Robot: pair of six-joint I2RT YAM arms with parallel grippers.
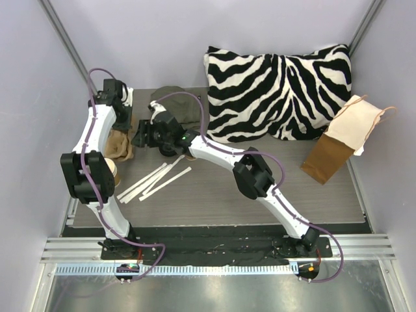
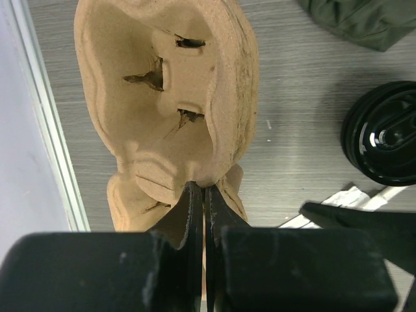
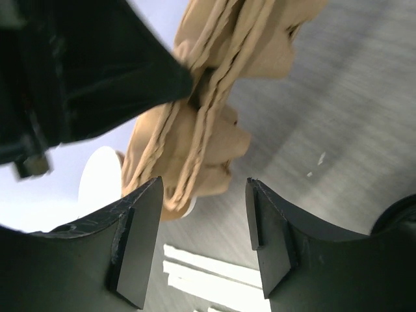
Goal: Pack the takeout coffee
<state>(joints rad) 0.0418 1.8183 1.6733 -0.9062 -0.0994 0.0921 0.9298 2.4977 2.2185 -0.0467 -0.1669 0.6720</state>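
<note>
The tan pulp cup carrier is tilted up off the table at the far left, and my left gripper is shut on its upper edge. In the top view the left gripper sits over the carrier. The coffee cup, tan with a pale rim, stands just in front of it, partly hidden by the left arm. My right gripper is open right beside the carrier, with nothing between its fingers; from above, the right gripper is to the carrier's right. A black lid lies on the table nearby.
White paper strips lie left of centre. An olive cloth sits behind the right gripper. A zebra-striped cushion fills the back, and a brown paper bag lies at the right. The left wall is close to the carrier.
</note>
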